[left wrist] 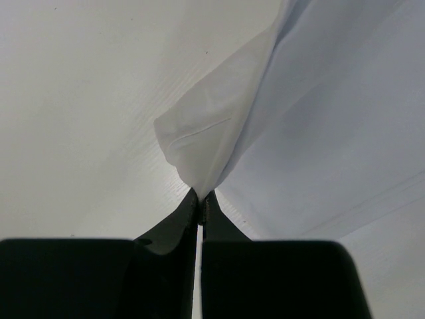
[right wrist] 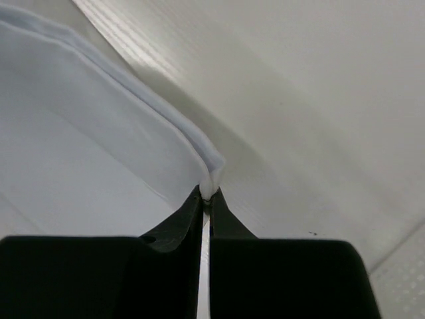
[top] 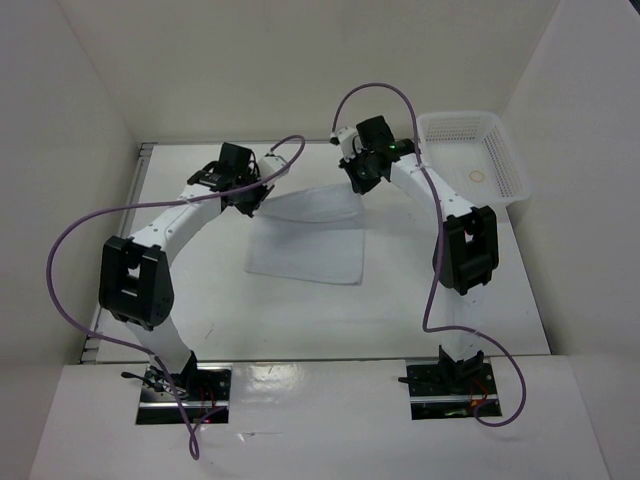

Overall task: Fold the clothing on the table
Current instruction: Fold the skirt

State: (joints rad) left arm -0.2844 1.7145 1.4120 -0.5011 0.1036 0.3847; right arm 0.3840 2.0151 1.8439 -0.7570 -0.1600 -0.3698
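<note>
Spread mid-way across the table (top: 200, 300), the white garment (top: 305, 245) is pinched tight at its far corners by the left gripper (left wrist: 200, 199) and right gripper (right wrist: 207, 197), seemingly so that edge can be folded over.

White clothing (top: 305, 240); white table (top: 250, 320); purple cables (top: 60, 270)

the table (top: 300, 320) is boxed in by a white back wall (top: 300, 60) along its far edge, and by a left wall (top: 50, 150) and a right wall (top: 590, 110) at its sides. a thin metal rail (top: 143, 150) is seen at its far left corner. everything is lit softly.
</note>
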